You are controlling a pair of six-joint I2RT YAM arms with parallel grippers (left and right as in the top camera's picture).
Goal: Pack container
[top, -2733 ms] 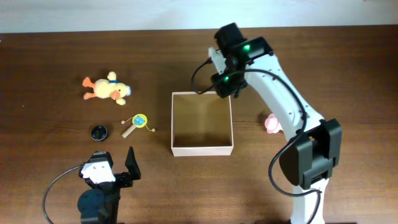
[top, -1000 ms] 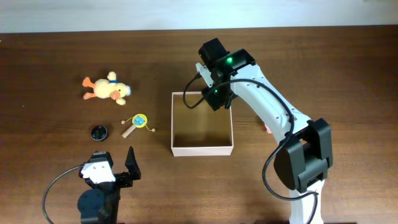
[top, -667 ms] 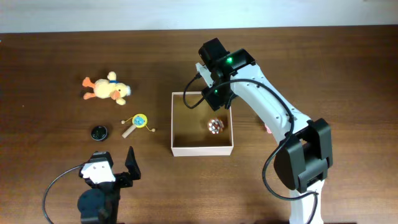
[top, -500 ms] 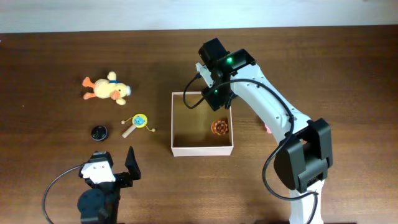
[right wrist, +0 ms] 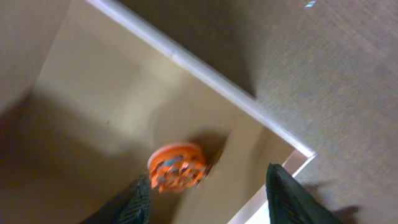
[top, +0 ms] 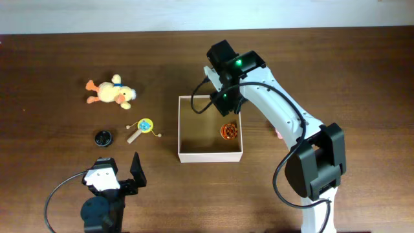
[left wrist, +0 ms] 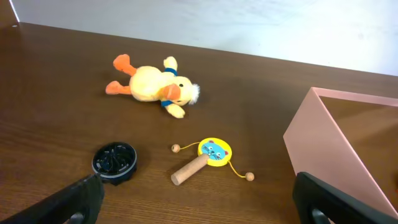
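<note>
The container (top: 196,129) is a square, shallow box with white walls and a tan inside, at the table's middle. A small orange round toy (top: 228,131) lies inside it by the right wall. My right gripper (top: 218,103) hangs open over the box's back right corner. In the right wrist view the orange toy (right wrist: 177,168) lies on the box floor (right wrist: 93,106), apart from the open fingers (right wrist: 208,205). My left gripper (top: 123,175) is open and empty near the front left edge. Its view shows the box wall (left wrist: 323,149) at the right and its fingers (left wrist: 199,205) spread wide.
A yellow plush duck (top: 111,92) (left wrist: 152,86), a yellow rattle drum with a wooden handle (top: 143,127) (left wrist: 208,155) and a black round cap (top: 102,138) (left wrist: 114,162) lie left of the box. A pink toy (top: 277,134) peeks out behind the right arm.
The right arm moved left over the box and its gripper let go of the orange toy, which fell in and rolled to the right wall. The left arm has not moved.
</note>
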